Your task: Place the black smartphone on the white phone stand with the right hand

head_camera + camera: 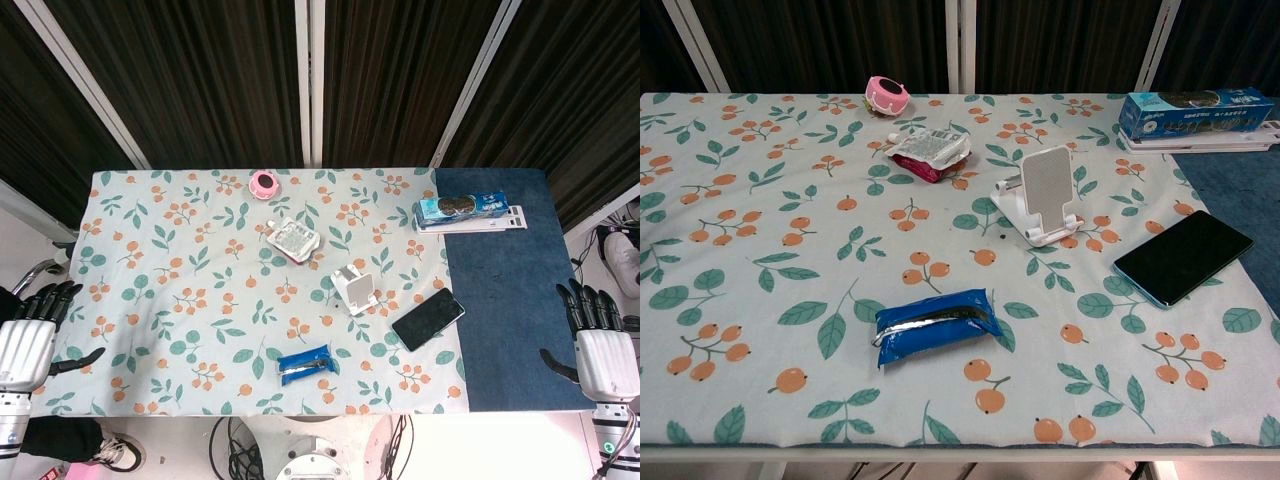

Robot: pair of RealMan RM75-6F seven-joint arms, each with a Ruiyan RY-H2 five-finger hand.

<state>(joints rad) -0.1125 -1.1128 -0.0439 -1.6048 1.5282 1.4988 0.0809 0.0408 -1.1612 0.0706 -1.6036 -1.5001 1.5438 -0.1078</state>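
The fingers of the right hand (603, 345) are spread apart and point up, and they hold nothing; the hand waits beyond the right edge of the table (510, 370), near its front right corner. The left hand (30, 335) is also released, with its fingers apart, outside the left edge, so it is much farther from the work.

The black smartphone (1183, 256) lies flat on its back near the right edge of the flowered cloth (150, 300), just where the blue cloth (505, 300) begins (one corner seems to reach over this border). From the right hand it lies to the left, toward the middle of the table, and only bare blue cloth is between them. Its long axis runs diagonally, from the front-left up to the back-right.

The white phone stand (1043, 195) is upright just beside the phone, on its left and a little toward the back edge. I judge the task is not yet begun.
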